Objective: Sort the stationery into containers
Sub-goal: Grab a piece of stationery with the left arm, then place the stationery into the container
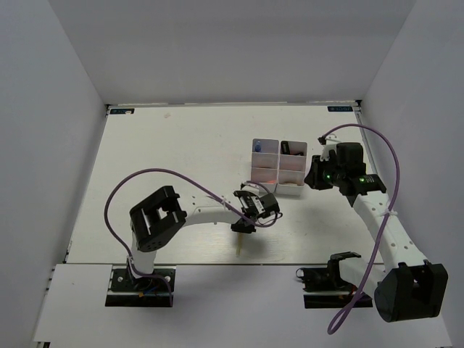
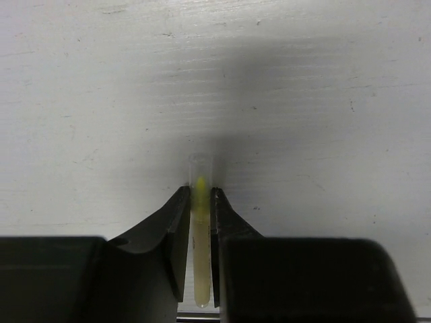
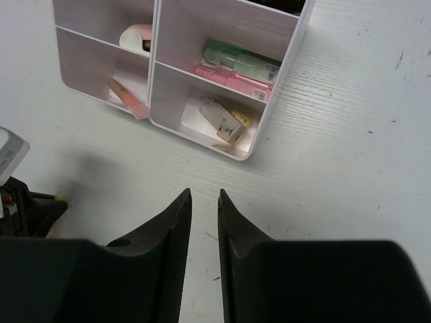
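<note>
Now we judge the step in hand to be the pick-up of the yellow stick (image 2: 201, 262). The left end effector (image 2: 200, 192) pinches it between nearly closed fingers, low over the desk (image 2: 101, 101). We cannot tell whether the stick is clear of the desk.

The next move calls for a straight lift, then a carry away and to the right toward the bins (image 3: 155, 87), with the thin stick kept from swivelling in the pinch.

Farther off, the right end effector (image 3: 203, 202) hangs just short of the bins, fingers almost pressed together with nothing between them. The bin closest to it holds a tan eraser (image 3: 225, 120). The one behind that holds a pink marker (image 3: 232, 79) and a green marker (image 3: 242, 62).
</note>
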Controlling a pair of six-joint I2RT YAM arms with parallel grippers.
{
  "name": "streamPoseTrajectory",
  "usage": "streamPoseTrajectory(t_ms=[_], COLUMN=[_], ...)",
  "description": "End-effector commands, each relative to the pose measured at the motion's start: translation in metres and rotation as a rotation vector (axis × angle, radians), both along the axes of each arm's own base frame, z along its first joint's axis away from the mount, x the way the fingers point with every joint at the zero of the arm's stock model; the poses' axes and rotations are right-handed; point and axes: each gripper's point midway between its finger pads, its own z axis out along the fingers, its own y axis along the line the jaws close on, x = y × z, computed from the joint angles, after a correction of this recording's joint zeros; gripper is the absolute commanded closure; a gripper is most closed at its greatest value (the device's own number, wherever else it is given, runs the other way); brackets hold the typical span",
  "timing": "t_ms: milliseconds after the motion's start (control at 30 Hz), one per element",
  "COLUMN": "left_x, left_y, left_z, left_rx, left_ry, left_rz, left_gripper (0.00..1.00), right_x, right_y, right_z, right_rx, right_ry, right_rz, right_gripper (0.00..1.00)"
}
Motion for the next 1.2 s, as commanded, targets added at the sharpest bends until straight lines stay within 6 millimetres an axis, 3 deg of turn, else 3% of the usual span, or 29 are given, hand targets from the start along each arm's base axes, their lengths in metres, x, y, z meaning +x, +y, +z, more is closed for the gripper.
streamPoseTrajectory(t_ms=[0,133,200,233,267,300,333,367,400,467,567,600,667,700,733,800,833,867,933,1033,1067,1100,1167], left_x=[-0.010,-0.007,0.000,0.003,0.006,0.012,0.016,0.016,0.026,0.024,0.044,0.040,0.054,0.050,0.061,0.050,0.057,0.065,0.085,0.107,0.120,0.129,0.142], left_y=[0.034,0.040,0.028,0.031,0.011,0.011,-0.004,0.001,0.003,-0.021,-0.020,-0.034,-0.034,-0.048,-0.046,-0.069,-0.070,-0.074,-0.080,-0.089,-0.090,-0.094,-0.095], left_z=[-0.019,-0.014,0.011,0.015,0.028,0.044,0.060,0.057,0.063,0.092,0.112,0.127,0.138,0.153,0.160,0.188,0.211,0.203,0.236,0.246,0.264,0.248,0.253], left_rx=[0.195,0.162,0.057,0.054,-0.054,-0.101,-0.174,-0.183,-0.210,-0.383,-0.516,-0.611,-0.648,-0.737,-0.749,-0.930,-1.010,-1.033,-1.150,-1.214,-1.217,-1.212,-1.195], left_ry=[0.016,-0.007,-0.054,-0.060,-0.089,-0.118,-0.149,-0.146,-0.159,-0.178,-0.191,-0.188,-0.226,-0.234,-0.279,-0.319,-0.373,-0.355,-0.404,-0.423,-0.477,-0.447,-0.494], left_rz=[-0.017,-0.028,-0.061,-0.109,-0.183,-0.180,-0.285,-0.317,-0.310,-0.447,-0.483,-0.538,-0.588,-0.663,-0.714,-0.921,-0.970,-0.976,-1.006,-1.033,-1.041,-1.029,-1.051], left_gripper=[0.87,0.96,1.00,1.00,1.00,1.00,1.00,1.00,1.00,1.00,1.00,1.00,1.00,1.00,1.00,1.00,1.00,1.00,1.00,1.00,1.00,1.00,1.00], right_x=[0.002,0.002,0.002,0.002,0.001,0.002,0.001,0.002,0.000,0.001,0.000,-0.001,0.000,0.000,0.000,0.000,-0.001,-0.001,-0.001,-0.002,-0.001,-0.003,-0.002], right_y=[0.001,-0.001,-0.002,-0.001,0.000,0.000,0.000,0.000,0.001,0.003,0.003,0.003,0.003,0.004,0.005,0.007,0.007,0.006,0.007,0.008,0.008,0.009,0.009], right_z=[0.014,0.014,0.014,0.014,0.015,0.014,0.014,0.015,0.015,0.016,0.014,0.013,0.013,0.013,0.013,0.012,0.011,0.010,0.010,0.009,0.011,0.009,0.011], right_rx=[0.022,0.024,0.026,0.029,0.034,0.034,0.037,0.039,0.037,0.046,0.050,0.049,0.050,0.051,0.054,0.059,0.057,0.056,0.058,0.062,0.058,0.062,0.058], right_ry=[-0.036,-0.039,-0.036,-0.037,-0.037,-0.038,-0.034,-0.037,-0.038,-0.040,-0.035,-0.032,-0.030,-0.031,-0.029,-0.026,-0.026,-0.025,-0.023,-0.025,-0.034,-0.027,-0.040], right_rz=[0.001,-0.004,-0.006,0.000,0.001,0.003,0.006,0.006,0.015,0.023,0.028,0.028,0.027,0.034,0.037,0.045,0.048,0.048,0.052,0.062,0.070,0.074,0.084], right_gripper=[0.74,0.74,0.74,0.74,0.70,0.67,0.60,0.58,0.58,0.56,0.56,0.56,0.56,0.56,0.56,0.56,0.56,0.56,0.56,0.55,0.55,0.55,0.55])
